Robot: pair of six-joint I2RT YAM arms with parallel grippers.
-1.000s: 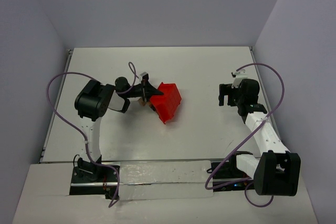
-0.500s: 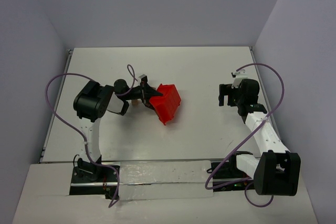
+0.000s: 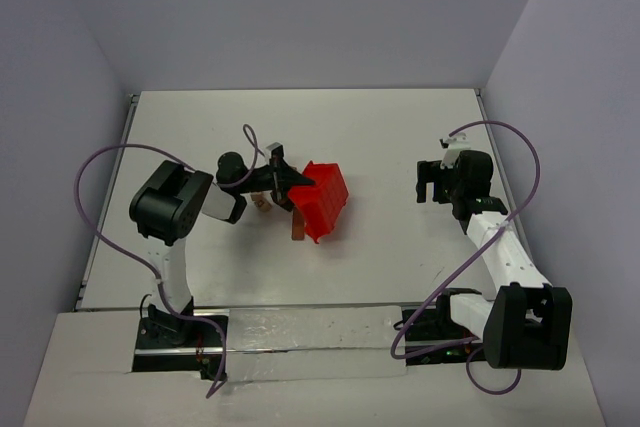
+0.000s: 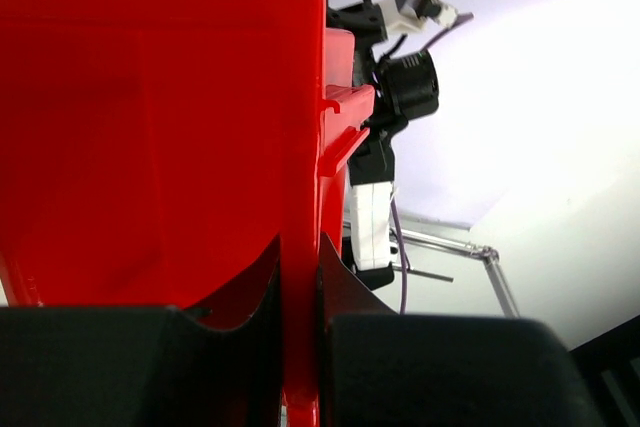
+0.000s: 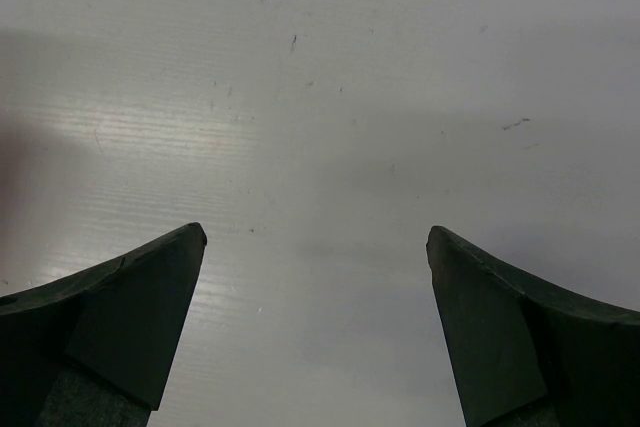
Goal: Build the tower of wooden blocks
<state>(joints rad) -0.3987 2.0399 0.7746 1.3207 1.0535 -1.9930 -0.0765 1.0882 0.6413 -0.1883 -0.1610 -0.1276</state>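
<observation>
Your left gripper (image 4: 300,282) pinches a wall of the tilted red tray (image 3: 325,199), its fingers narrow with the plastic between them, left of the middle of the table (image 3: 400,137). Of the wood block tower a few loose pieces show, among them a tan block (image 3: 262,203) beside your left wrist and a brown block (image 3: 298,231) just near of the tray. Your right gripper (image 5: 315,287) hangs over the table well to the right, fingers spread wide.

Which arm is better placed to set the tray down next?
Left. The left gripper is shut on the wall of the tray, next to the blocks. The right gripper is open over bare table, far from both.
</observation>
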